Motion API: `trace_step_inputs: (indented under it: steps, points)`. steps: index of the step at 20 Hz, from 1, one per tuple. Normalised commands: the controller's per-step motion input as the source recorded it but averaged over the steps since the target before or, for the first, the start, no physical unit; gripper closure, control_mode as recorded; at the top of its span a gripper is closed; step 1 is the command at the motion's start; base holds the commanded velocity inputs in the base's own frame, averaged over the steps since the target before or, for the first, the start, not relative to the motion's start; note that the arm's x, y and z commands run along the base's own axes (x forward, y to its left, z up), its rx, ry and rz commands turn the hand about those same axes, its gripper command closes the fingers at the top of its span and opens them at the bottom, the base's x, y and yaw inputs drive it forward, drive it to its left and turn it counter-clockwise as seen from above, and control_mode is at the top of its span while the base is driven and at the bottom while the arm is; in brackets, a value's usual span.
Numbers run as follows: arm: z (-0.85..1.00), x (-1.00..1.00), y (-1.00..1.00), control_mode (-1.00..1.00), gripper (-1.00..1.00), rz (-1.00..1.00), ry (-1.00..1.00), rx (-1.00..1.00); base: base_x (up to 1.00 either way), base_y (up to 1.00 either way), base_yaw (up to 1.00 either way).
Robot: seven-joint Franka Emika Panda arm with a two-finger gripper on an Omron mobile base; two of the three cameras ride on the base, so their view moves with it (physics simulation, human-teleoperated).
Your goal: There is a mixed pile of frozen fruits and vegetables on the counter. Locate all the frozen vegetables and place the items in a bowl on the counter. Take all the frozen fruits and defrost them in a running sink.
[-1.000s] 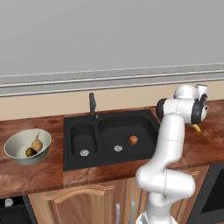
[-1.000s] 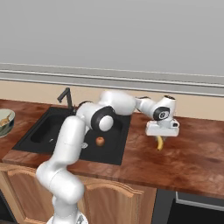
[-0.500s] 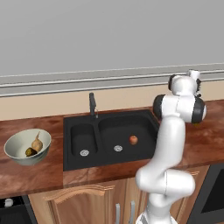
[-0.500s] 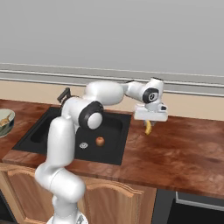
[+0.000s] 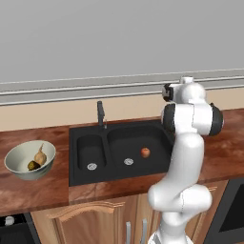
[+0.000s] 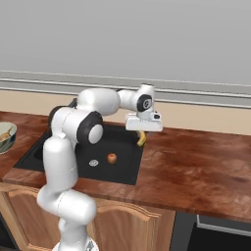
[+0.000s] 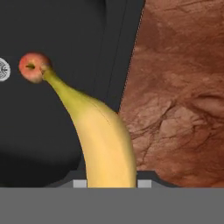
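Observation:
The yellow banana (image 7: 105, 140) hangs from my gripper (image 6: 142, 131), which is shut on it, just above the right rim of the black sink (image 6: 73, 156). The banana (image 6: 141, 139) points down towards the wide basin. On that basin's floor lies the red apple (image 5: 145, 152), also visible as the apple (image 6: 112, 158) and the apple (image 7: 31, 67) past the banana's tip. At the far left of the counter (image 5: 33, 190) stands the pale bowl (image 5: 16, 166), holding the tan bulb (image 5: 40, 156) and the dark olive-brown lump (image 5: 33, 165).
A slim black faucet (image 5: 100, 113) rises behind the divider between the narrow and wide basins. Reddish-brown counter (image 6: 196, 166) stretches to the right of the sink. The pale wall with its ledge runs close behind.
The arm has swung left and lifted, carrying the banana from the counter right of the sink to over the sink's right rim. Apple and bowl have stayed put.

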Motion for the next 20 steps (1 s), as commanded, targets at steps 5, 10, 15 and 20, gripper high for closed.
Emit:
trace_step_inputs:
  steps: [5,10,15,20]
  points:
    - [-0.22,0.07,1.00,-1.00,1.00,0.00,0.09,0.00,0.00,0.00,0.00]
    - [-0.34,0.22,1.00,-1.00,1.00,0.00,0.10,0.00,0.00,0.00,0.00]
    - [-0.57,0.44,0.88,-1.00,1.00,0.00,0.01,0.00,0.00,0.00,0.00]
    - [-0.65,0.54,0.70,-1.00,1.00,0.00,0.07,0.00,0.00,0.00,0.00]
